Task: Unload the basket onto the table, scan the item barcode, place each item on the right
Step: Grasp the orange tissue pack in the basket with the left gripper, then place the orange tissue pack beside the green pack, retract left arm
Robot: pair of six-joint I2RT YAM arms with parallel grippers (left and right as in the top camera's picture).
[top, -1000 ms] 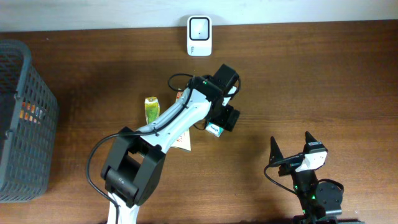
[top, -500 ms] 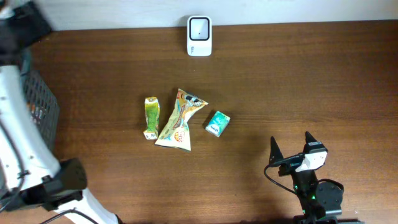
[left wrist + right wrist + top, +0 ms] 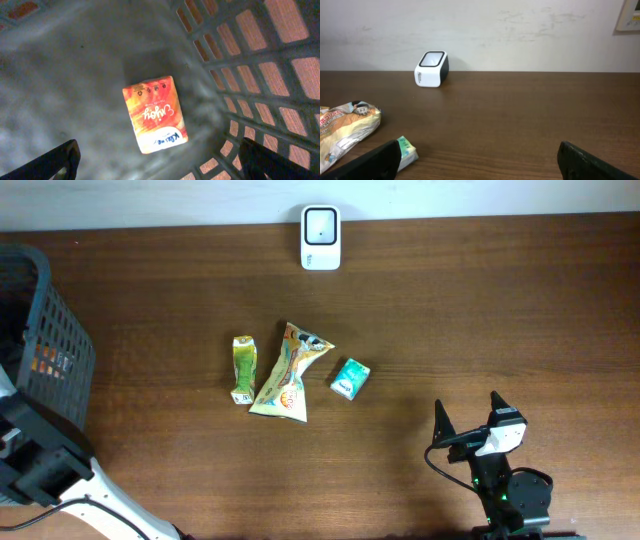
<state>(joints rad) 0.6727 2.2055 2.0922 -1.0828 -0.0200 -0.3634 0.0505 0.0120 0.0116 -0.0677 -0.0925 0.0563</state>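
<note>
Over the worktop [image 3: 480, 310], overhead view: scanner [image 3: 321, 224] sits far centre by the wall, basket [image 3: 60, 360] at left. Yellow-green pack [image 3: 243, 367], snack bag [image 3: 288, 372] & green box [image 3: 350, 378] lie in a row mid-worktop, well apart from scanner. Right end effector [image 3: 466, 418] is parked near right, fingers apart, empty. Left arm [image 3: 40, 470] reaches up toward basket.

Left wrist view: left end effector [image 3: 159, 152] hangs inside basket, fingers wide apart, nothing btwn them. Orange pack [image 3: 155, 113] lies flat on basket floor below, untouched; no barcode visible on its top face.

Right wrist view: scanner stands left of centre, window up, nothing in front of it.

Progress, est.: early. The pack isn't gripped yet; grip, lift out, carry to scanner & show barcode all remain. Can't tell if the 3 worktop items are done.
</note>
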